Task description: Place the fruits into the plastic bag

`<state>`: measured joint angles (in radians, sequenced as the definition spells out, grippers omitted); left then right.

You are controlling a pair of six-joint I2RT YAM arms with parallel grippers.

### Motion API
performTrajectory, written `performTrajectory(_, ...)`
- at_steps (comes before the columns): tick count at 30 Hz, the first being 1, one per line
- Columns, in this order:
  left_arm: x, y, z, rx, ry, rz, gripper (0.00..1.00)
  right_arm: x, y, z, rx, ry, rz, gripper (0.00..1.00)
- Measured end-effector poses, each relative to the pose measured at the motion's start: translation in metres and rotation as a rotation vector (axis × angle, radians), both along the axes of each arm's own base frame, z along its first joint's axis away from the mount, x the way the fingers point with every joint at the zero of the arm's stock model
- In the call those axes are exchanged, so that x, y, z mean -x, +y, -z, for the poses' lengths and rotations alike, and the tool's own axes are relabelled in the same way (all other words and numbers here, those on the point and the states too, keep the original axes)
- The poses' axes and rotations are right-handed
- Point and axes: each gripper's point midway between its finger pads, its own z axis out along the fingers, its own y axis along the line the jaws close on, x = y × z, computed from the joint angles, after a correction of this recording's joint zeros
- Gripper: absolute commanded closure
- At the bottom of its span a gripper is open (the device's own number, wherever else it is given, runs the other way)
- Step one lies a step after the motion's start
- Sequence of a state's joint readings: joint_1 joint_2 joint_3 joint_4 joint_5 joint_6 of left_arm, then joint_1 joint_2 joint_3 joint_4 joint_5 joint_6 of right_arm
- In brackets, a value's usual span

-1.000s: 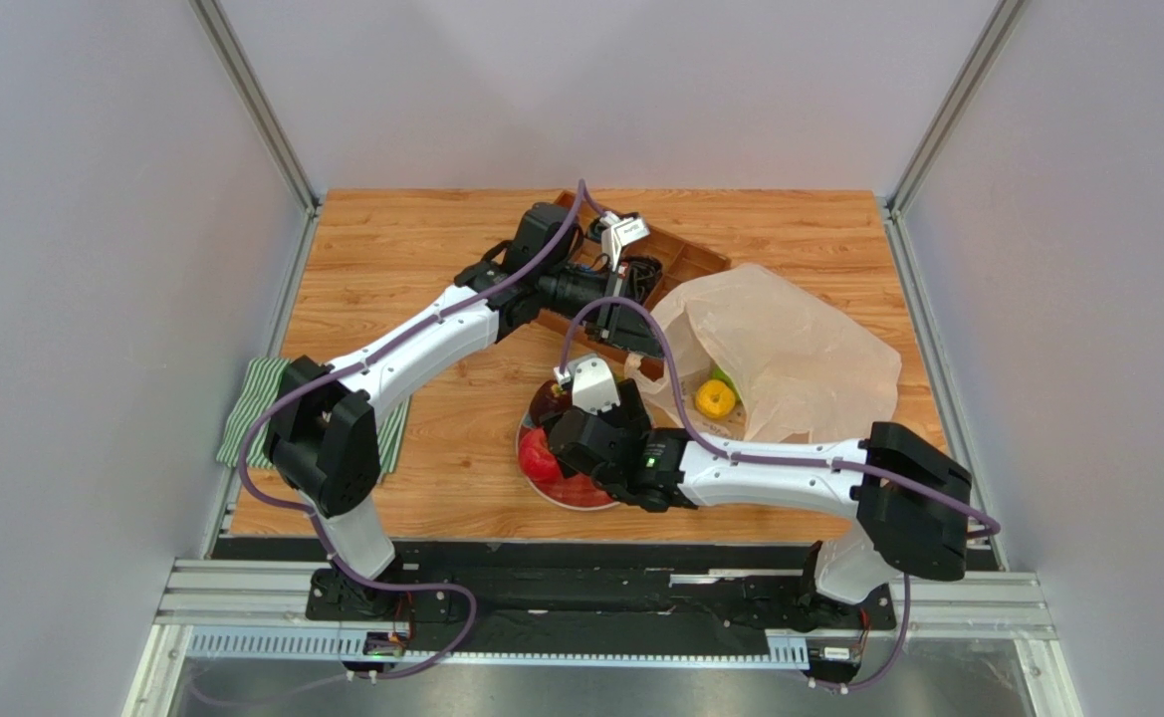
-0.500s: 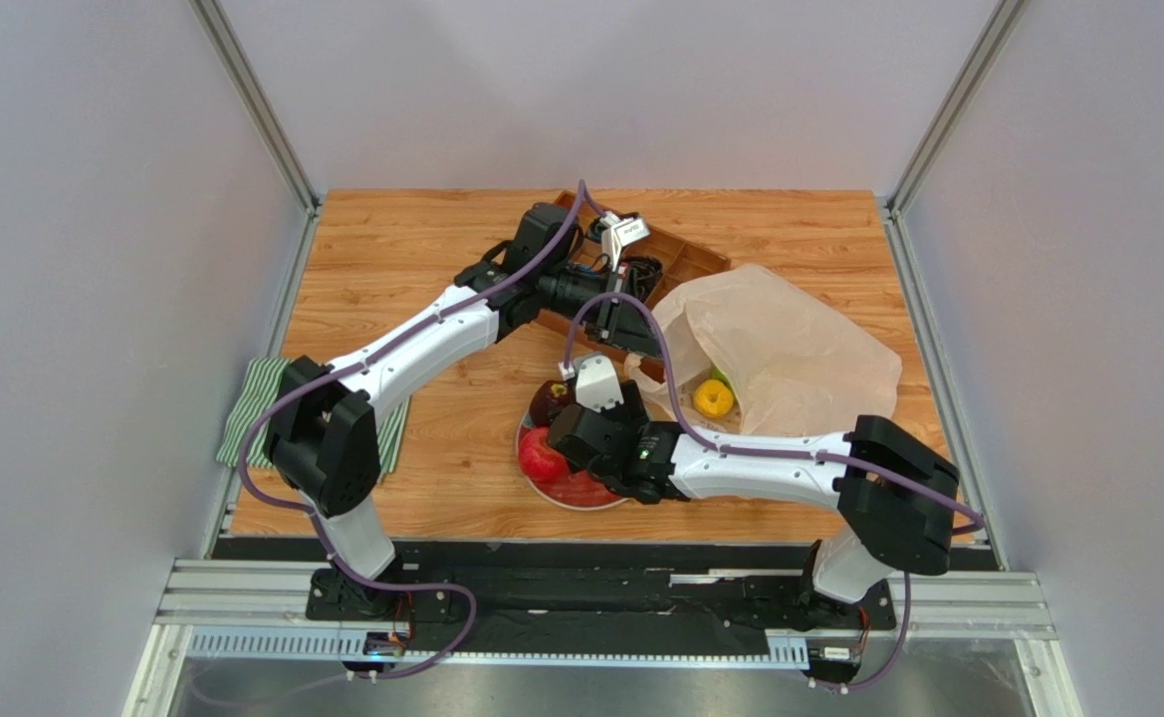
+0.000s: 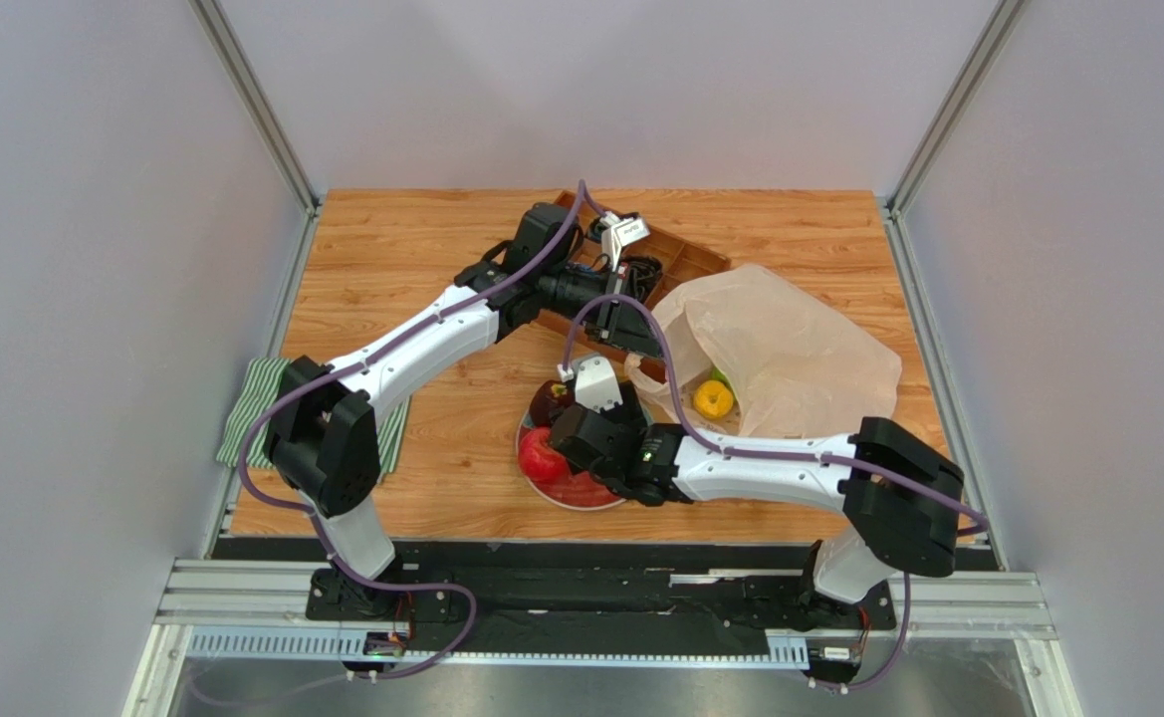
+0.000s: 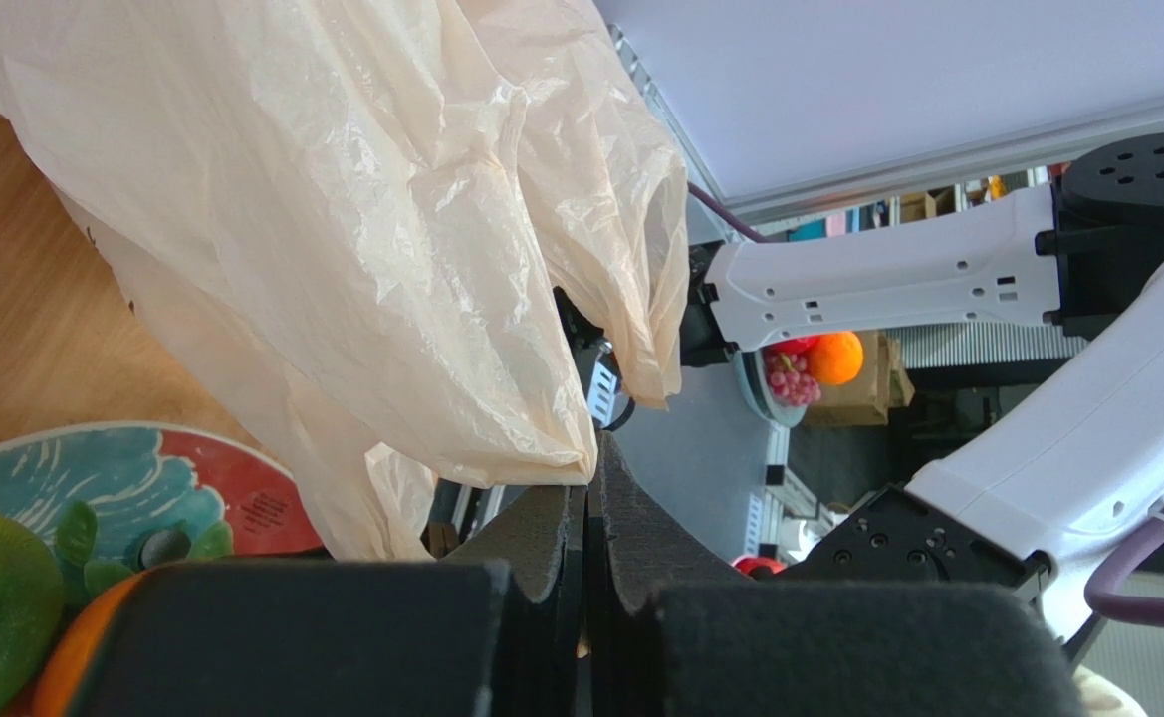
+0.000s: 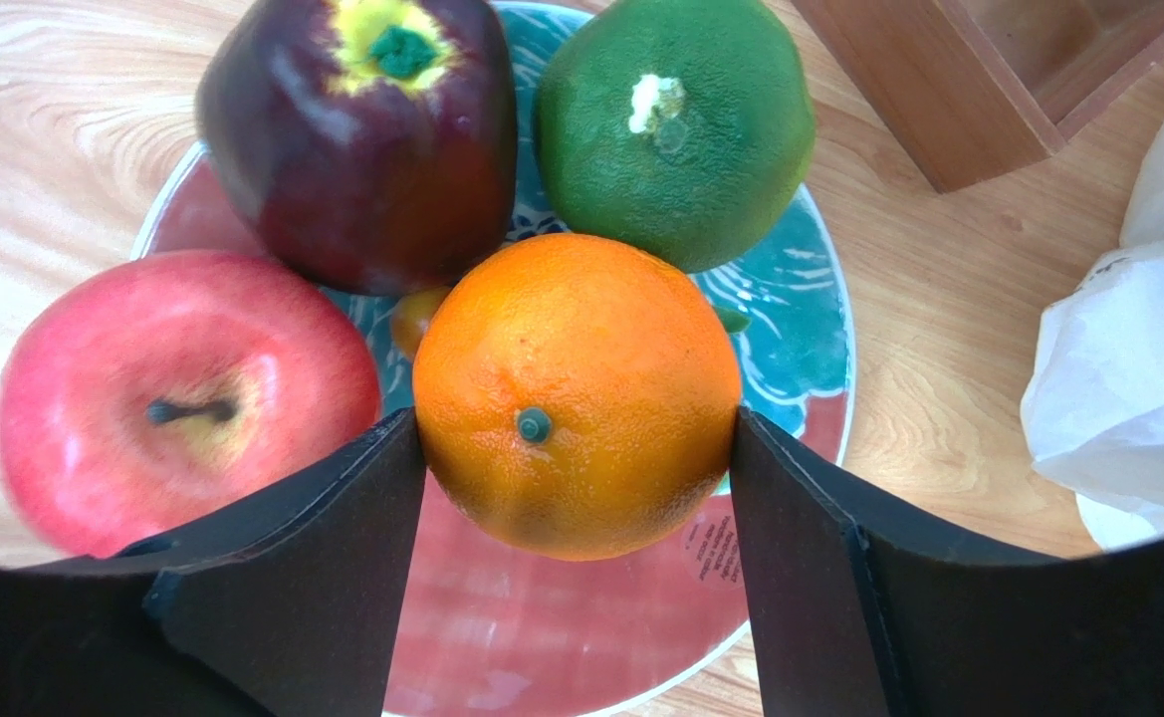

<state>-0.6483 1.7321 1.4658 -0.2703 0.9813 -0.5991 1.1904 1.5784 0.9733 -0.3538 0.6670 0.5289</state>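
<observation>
— Where are you with the orange?

— I have the right gripper (image 5: pixel 576 430) down over the plate (image 5: pixel 543 635), one finger on each side of the orange (image 5: pixel 576 374). The pads sit right at its skin, but I can't tell whether they are squeezing yet. The orange rests on the plate, packed in with the red apple (image 5: pixel 169 396), the dark red apple (image 5: pixel 356 142) and a green fruit (image 5: pixel 677 127).

— What worries you?

— Two things. It's round and smooth, and the pads meet it only at its widest part. With a weak pinch it rolls out on the lift and probably knocks a neighbour off the plate.

— And the bag?

— The plastic bag (image 3: pixel 790 351) lies just right of the plate, with a small yellow fruit (image 3: pixel 715 398) already inside. My left gripper (image 4: pixel 589 486) has its fingers pressed together on a fold of the rim, holding the mouth up. That film is thin and slack. If it slides out, or I clip the rim with the orange going in, the mouth collapses and I drop the fruit on the table near the wooden tray (image 5: pixel 977 90).
</observation>
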Motion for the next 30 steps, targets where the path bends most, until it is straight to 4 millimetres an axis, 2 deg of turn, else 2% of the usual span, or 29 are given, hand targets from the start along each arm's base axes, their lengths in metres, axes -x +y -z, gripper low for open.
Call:
performTrajectory(5, 0.000, 0.000, 0.000, -0.001, -0.002, 0.000, 1.00, 0.019, 0.010, -0.017, -0.078, -0.024, -0.131, 0.64)
performTrajectory(8, -0.001, 0.000, 0.002, -0.006, -0.010, -0.003, 1.00, 0.032, 0.014, -0.039, -0.175, -0.048, -0.220, 0.65)
performTrajectory(13, -0.001, 0.002, 0.005, -0.021, -0.011, -0.007, 1.00, 0.045, 0.009, -0.076, -0.298, -0.112, -0.321, 0.64)
performTrajectory(19, -0.002, 0.002, 0.006, -0.028, -0.012, -0.012, 1.00, 0.055, -0.026, -0.123, -0.424, -0.222, -0.364, 0.62)
performTrajectory(23, -0.002, 0.002, 0.007, -0.030, -0.011, -0.013, 1.00, 0.044, -0.057, -0.161, -0.534, -0.305, -0.304, 0.62)
performTrajectory(26, -0.002, 0.002, 0.007, -0.030, -0.011, -0.013, 1.00, 0.034, -0.085, -0.173, -0.578, -0.347, -0.240, 0.62)
performTrajectory(30, -0.002, 0.002, 0.007, -0.030, -0.011, -0.013, 1.00, 0.022, -0.115, -0.175, -0.598, -0.368, -0.137, 0.63)
